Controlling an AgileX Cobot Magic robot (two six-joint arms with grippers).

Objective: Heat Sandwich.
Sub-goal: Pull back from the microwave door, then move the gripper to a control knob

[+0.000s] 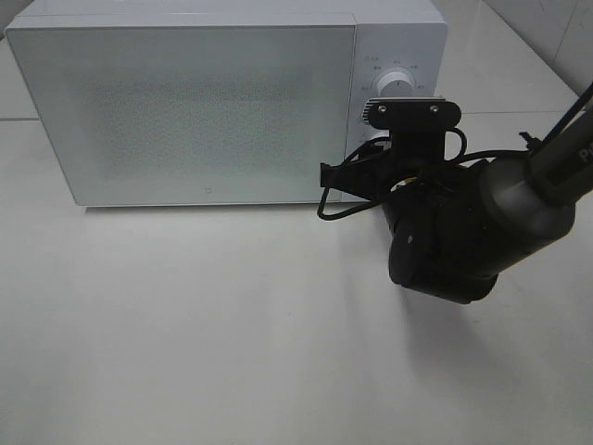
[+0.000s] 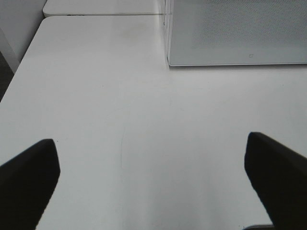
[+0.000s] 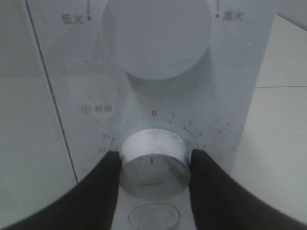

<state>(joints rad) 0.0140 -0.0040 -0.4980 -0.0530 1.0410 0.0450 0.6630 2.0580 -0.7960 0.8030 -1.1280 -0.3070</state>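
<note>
The white microwave [image 1: 185, 102] stands at the back of the table with its door shut; the sandwich is hidden from every view. My right gripper [image 3: 153, 160] is at the control panel, its two black fingers [image 3: 103, 191] closed on either side of the lower timer knob [image 3: 153, 173]. In the exterior high view the right arm's wrist [image 1: 445, 241] covers that knob. My left gripper [image 2: 151, 177] is open and empty above bare table, left of the microwave's front corner [image 2: 169, 62].
The upper power knob [image 3: 156, 36] sits above the timer knob and also shows in the exterior high view [image 1: 396, 85]. A round button [image 3: 154, 216] lies below the timer knob. The white table [image 1: 232, 352] spreads in front of the microwave.
</note>
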